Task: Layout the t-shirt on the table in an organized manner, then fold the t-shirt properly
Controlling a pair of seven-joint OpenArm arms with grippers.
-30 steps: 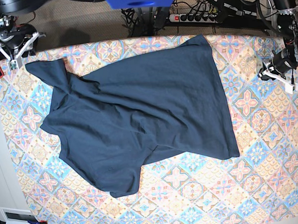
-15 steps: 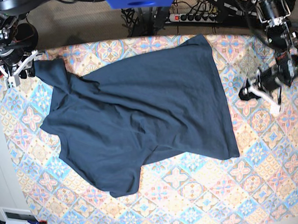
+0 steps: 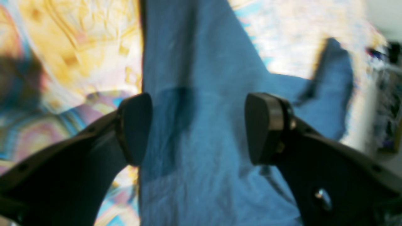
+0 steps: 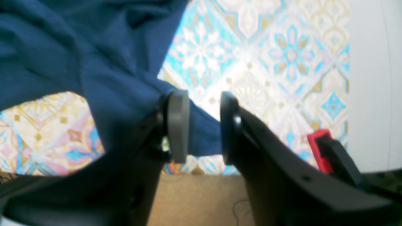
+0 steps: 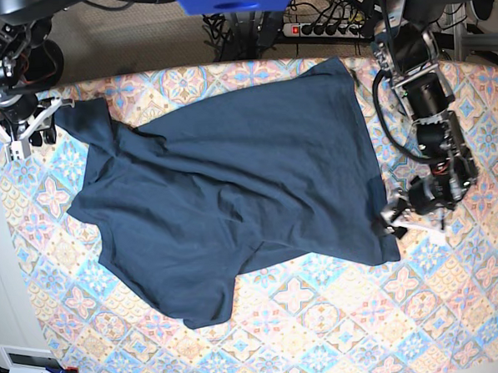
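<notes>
The dark navy t-shirt lies spread but skewed and wrinkled on the patterned table. My left gripper hangs at the shirt's near right hem corner. In the left wrist view this gripper is wide open, and the t-shirt runs under the gap beside bare table. My right gripper is at the far left sleeve tip. In its wrist view the right gripper has a narrow gap, with the t-shirt sleeve tip lying below it on the table.
A power strip and cables lie beyond the table's far edge. A red clamp grips the table edge near my right gripper. A white box sits off the near left corner.
The left arm swung in from the table's right edge to the shirt's near right hem corner, and its jaws opened wide. The right gripper shifted slightly above the sleeve tip.
</notes>
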